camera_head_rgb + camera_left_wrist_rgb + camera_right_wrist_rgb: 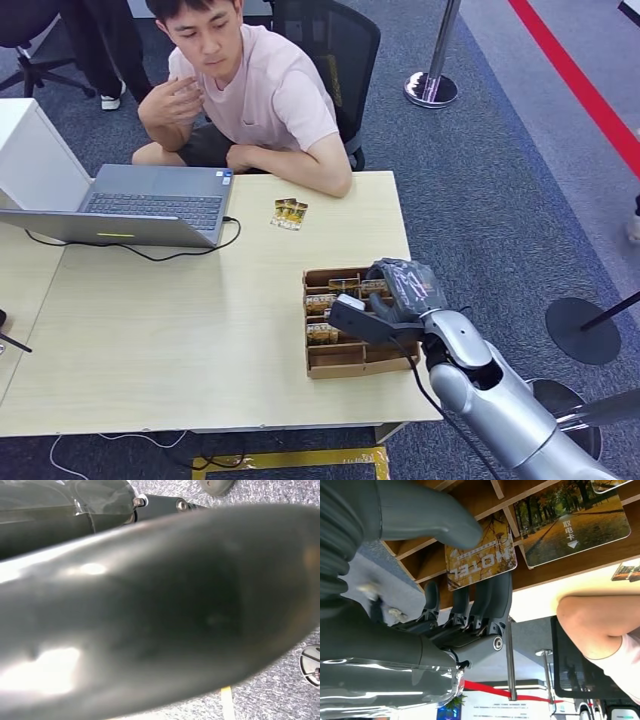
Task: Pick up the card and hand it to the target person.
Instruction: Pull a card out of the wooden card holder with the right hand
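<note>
Pale wood table [226, 320], autumn-print "HOTEL" card [481, 560] pinched between right hand's [471, 575] thumb and fingers over brown slotted cardboard box [355, 360], card edge thumb-hidden, seated person's forearm [599, 625] beyond, left hand state unreadable, wrist view blurred.

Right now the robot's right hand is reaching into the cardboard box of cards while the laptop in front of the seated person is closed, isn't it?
Not quite: the laptop is open, its keyboard showing in the head view. The rest holds: the right hand is over the cardboard box of cards, its fingers and thumb on either side of a card.
</note>
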Robot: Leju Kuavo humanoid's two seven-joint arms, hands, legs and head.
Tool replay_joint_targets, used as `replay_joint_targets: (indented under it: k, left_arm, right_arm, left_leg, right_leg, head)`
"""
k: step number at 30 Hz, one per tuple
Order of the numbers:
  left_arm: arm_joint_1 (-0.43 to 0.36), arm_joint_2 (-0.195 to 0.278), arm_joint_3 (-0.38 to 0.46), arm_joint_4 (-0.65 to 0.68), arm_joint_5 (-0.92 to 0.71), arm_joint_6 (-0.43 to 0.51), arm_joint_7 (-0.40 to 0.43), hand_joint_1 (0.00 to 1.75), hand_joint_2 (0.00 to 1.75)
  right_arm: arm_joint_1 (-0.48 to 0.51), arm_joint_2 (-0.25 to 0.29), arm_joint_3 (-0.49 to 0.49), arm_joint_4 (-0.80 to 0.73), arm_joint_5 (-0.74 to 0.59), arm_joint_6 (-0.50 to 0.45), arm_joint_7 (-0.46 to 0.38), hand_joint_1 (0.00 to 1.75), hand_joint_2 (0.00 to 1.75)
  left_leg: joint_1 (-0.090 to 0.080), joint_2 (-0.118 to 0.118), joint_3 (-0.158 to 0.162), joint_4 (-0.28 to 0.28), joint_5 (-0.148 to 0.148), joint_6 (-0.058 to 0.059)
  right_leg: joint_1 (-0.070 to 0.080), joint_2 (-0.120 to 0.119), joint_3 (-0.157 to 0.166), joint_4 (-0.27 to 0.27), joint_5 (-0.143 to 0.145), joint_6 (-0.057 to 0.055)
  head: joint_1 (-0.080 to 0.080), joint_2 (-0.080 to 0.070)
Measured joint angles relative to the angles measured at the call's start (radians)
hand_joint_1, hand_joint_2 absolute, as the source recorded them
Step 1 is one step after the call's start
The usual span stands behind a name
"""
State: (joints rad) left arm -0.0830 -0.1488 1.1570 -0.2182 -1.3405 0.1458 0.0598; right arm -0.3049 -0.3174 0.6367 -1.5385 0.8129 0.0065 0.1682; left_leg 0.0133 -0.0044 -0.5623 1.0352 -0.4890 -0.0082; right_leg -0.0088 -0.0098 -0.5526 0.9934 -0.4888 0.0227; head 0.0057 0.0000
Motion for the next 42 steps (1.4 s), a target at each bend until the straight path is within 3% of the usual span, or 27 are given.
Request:
replay_joint_targets:
  k: [4, 8, 22, 33, 42]
  left_arm:
    - [0.000, 0.000, 0.000, 0.000, 0.003, -0.014, -0.015, 0.00, 0.00]
    - [0.000, 0.001, 0.000, 0.000, 0.012, -0.027, -0.028, 0.00, 1.75]
    - [0.000, 0.003, 0.000, 0.000, 0.017, -0.029, -0.030, 0.00, 1.75]
    - [0.000, 0.004, 0.000, 0.000, 0.015, -0.027, -0.030, 0.00, 1.75]
    - [0.000, 0.004, 0.001, 0.000, 0.022, -0.015, -0.029, 0.00, 1.75]
  right_arm:
    - [0.003, 0.000, 0.000, 0.000, 0.000, 0.000, 0.000, 1.09, 1.75]
    - [0.004, 0.000, 0.000, 0.000, 0.002, 0.000, 0.000, 1.19, 1.75]
    - [0.002, 0.000, 0.001, 0.000, 0.004, 0.004, -0.008, 1.60, 1.75]
    - [0.003, 0.000, 0.000, 0.000, 0.005, -0.002, -0.011, 1.61, 1.75]
    - [0.012, -0.004, -0.017, -0.021, 0.011, -0.070, -0.053, 1.61, 1.75]
  left_leg:
    - [0.000, 0.000, 0.000, 0.000, 0.000, 0.000]
    - [0.000, 0.000, 0.000, 0.000, 0.000, 0.000]
    - [0.000, 0.000, 0.000, 0.000, 0.000, 0.000]
    - [0.000, 0.000, 0.000, 0.000, 0.000, 0.000]
    - [0.000, 0.000, 0.000, 0.000, 0.000, 0.000]
  right_leg:
    - [0.000, 0.000, 0.000, 0.000, 0.000, 0.000]
    - [0.000, 0.000, 0.000, 0.000, 0.000, 0.000]
    - [0.000, 0.000, 0.000, 0.000, 0.000, 0.000]
    - [0.000, 0.000, 0.000, 0.000, 0.000, 0.000]
    - [0.000, 0.000, 0.000, 0.000, 0.000, 0.000]
  head:
    - [0.000, 0.000]
    - [0.000, 0.000]
    - [0.000, 0.000]
    - [0.000, 0.000]
    - [0.000, 0.000]
